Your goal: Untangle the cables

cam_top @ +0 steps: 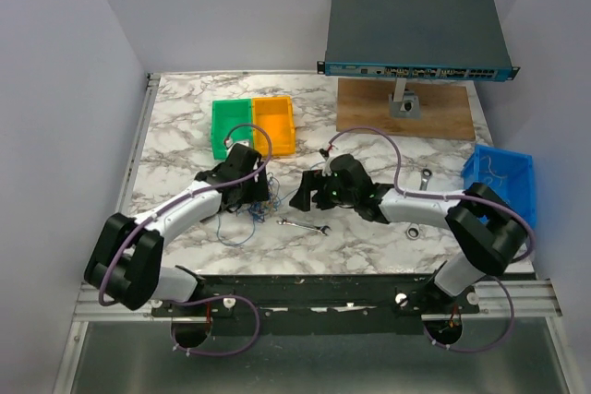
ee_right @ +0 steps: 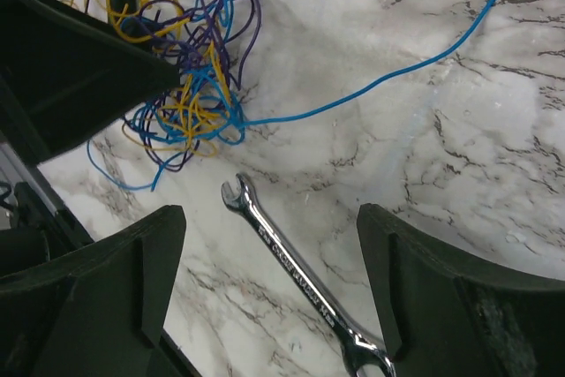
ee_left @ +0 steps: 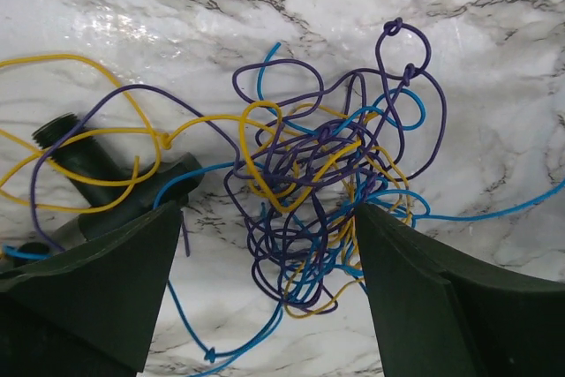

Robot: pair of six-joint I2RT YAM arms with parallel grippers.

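The cables point(ee_left: 318, 192) are a tangle of thin blue, yellow and purple wire loops lying on the marble table; they also show in the top view point(cam_top: 242, 220) and the right wrist view point(ee_right: 190, 68). My left gripper point(ee_left: 269, 214) is open and low over the tangle, one finger on each side of its lower part point(cam_top: 254, 193). One blue strand point(ee_right: 397, 68) runs away from the tangle towards the right. My right gripper point(ee_right: 271, 218) is open and empty, to the right of the tangle point(cam_top: 307, 193), above a steel wrench point(ee_right: 300, 280).
The wrench point(cam_top: 307, 225) lies between the grippers. A dark cylindrical piece point(ee_left: 88, 165) lies under yellow loops. Green point(cam_top: 231, 126) and orange point(cam_top: 274, 122) bins stand behind. A blue bin point(cam_top: 499, 177), a second wrench point(cam_top: 425, 175) and a network switch point(cam_top: 416, 39) are to the right.
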